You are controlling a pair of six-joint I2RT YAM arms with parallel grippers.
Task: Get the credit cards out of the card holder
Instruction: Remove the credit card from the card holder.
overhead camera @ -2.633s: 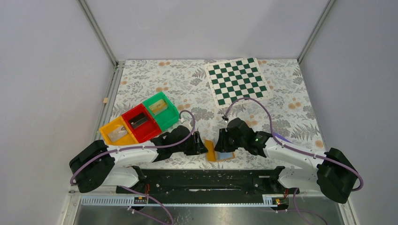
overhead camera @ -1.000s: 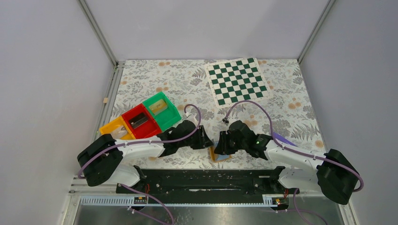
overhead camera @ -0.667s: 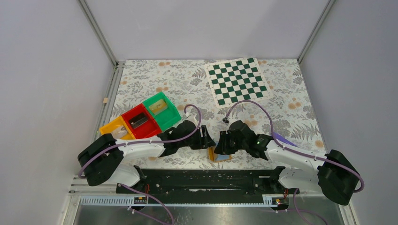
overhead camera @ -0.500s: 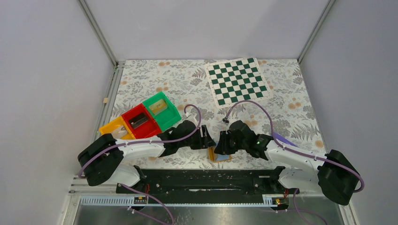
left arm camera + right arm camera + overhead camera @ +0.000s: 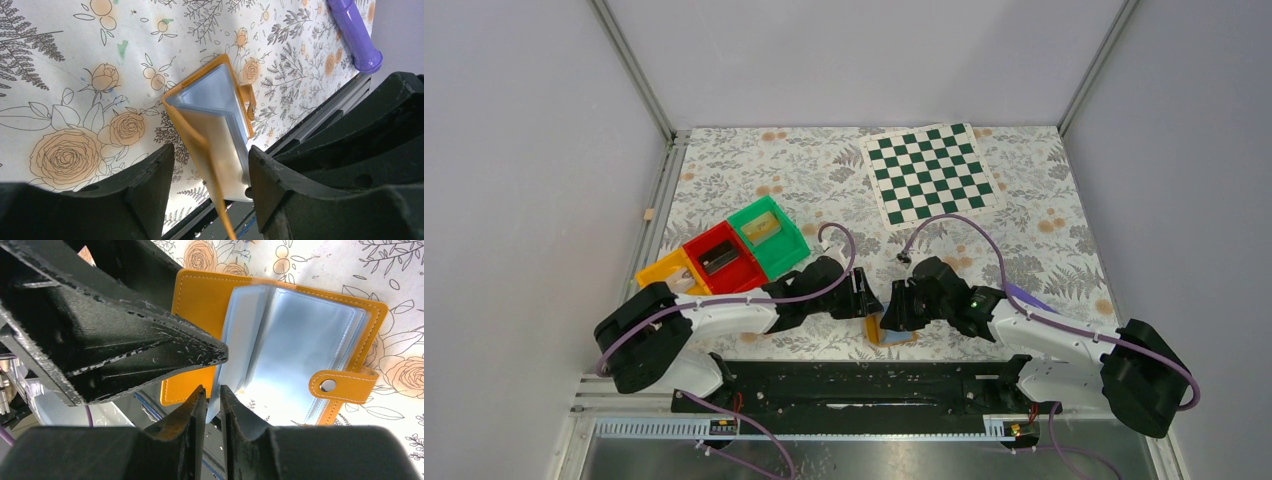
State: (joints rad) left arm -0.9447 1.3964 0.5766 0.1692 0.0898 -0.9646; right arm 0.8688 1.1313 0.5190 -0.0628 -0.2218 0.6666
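The card holder [image 5: 886,331] lies open near the table's front edge, between my two grippers. In the right wrist view it is orange with pale-blue plastic sleeves [image 5: 295,335] and a snap tab. My right gripper [image 5: 210,400] is shut on the edge of one pale-blue sleeve. In the left wrist view the card holder [image 5: 212,97] stands partly open, and its orange cover runs up between my left gripper's [image 5: 210,197] open fingers [image 5: 145,192] without a grip. No card shows clearly; the sleeves hide any contents. In the top view the left gripper [image 5: 871,300] and right gripper [image 5: 890,312] nearly meet over it.
Orange [image 5: 667,280], red [image 5: 721,260] and green [image 5: 767,232] bins stand in a row at the left, each with something small inside. A green-and-white chessboard [image 5: 929,172] lies at the back right. A purple cylinder [image 5: 355,35] lies near the front rail [image 5: 864,385].
Since 2.6 s ago my left arm has swung right, bringing its gripper up against the card holder. Over the last second both arms have barely moved.
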